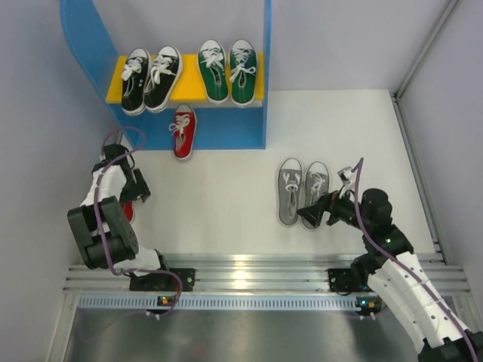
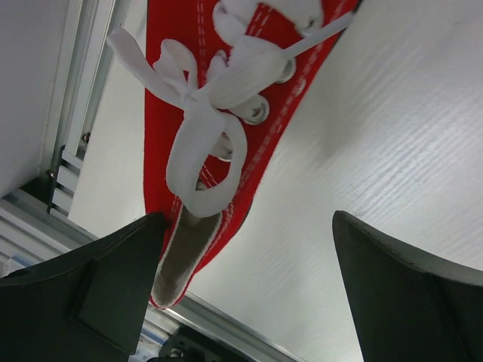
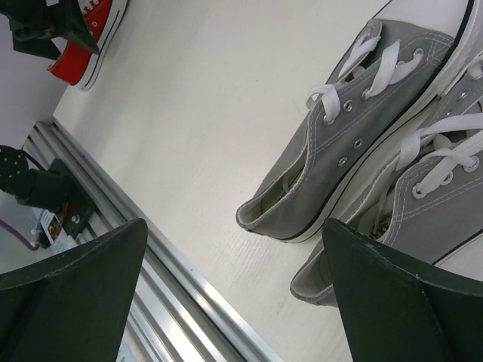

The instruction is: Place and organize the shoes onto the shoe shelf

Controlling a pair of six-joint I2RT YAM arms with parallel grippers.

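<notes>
While both arms hang low over the table (image 1: 226, 204), neither holds anything. The left gripper (image 2: 247, 219) has its jaws spread wide. A red shoe (image 2: 226, 121) lies on the table btwn them, toe pointing away from the camera, white laces up. Its heel opening sits close against the finger on the left of the wrist view (image 2: 98, 294); can't tell if they touch. The other finger stands well clear of the shoe, w/ bare table btwn. In the top view most of that shoe (image 1: 127, 211) is hidden under the gripper (image 1: 132, 197).

The right gripper (image 3: 234, 226) is also wide open, just behind the heels of the grey pair (image 1: 302, 192). One grey heel (image 3: 275, 215) lies in the gap btwn the fingertips, touching neither. The second grey shoe (image 3: 423, 196) lies beside it, its heel near the finger on the right of that view.

On the shoe shelf (image 1: 266, 75), the black pair (image 1: 149, 79) and green pair (image 1: 228, 72) sit side by side on the yellow board (image 1: 189, 89). A second red shoe (image 1: 183, 132) lies on the blue level below.
</notes>
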